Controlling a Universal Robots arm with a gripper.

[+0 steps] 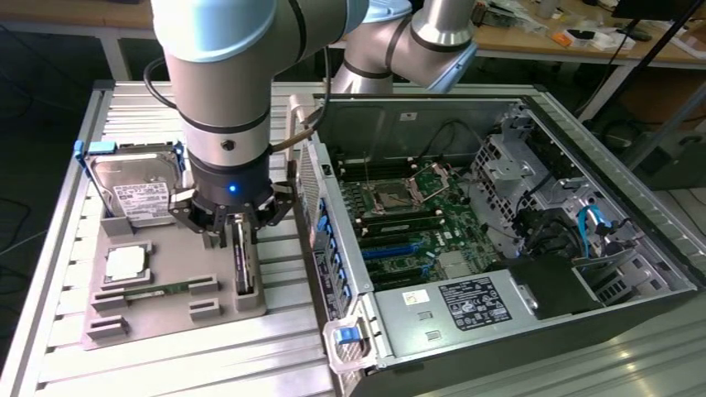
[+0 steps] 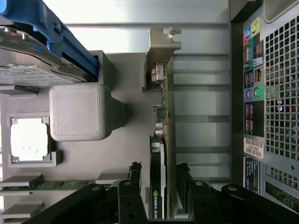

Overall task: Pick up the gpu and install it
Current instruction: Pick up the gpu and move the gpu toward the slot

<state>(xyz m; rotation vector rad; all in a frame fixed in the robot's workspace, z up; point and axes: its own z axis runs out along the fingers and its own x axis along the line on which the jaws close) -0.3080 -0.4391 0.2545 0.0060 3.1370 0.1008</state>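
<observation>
Gripper (image 2: pixel 159 183) is part open and holds nothing. Its fingers (image 2: pixel 134 173) straddle the gpu (image 2: pixel 158 154), one on each side, with gaps showing, so no contact as far as I can tell. The gpu stands on its long edge in a slot of the grey tray (image 2: pixel 126 154), with its metal bracket (image 2: pixel 161 46) at the far end from the gripper.

Risks, as a judgement:
- An off-centre close would push the thin card sideways and jam it in the slot.
- Pads landing on the chips rather than the bare board could damage them.
- A tilted lift could snag the bracket on its tray holder.

Room:
- On one side of the card, the grey block (image 2: pixel 77 112) is near, with the hard drive (image 2: pixel 28 60) and CPU (image 2: pixel 29 139) beyond it.
- On the other side, a strip of bare slatted table (image 2: pixel 201 107) runs up to the computer case (image 2: pixel 275 93). It is close, so there is little swing room.
- Farther off, the case lies open and the motherboard (image 1: pixel 398 215) is exposed.
</observation>
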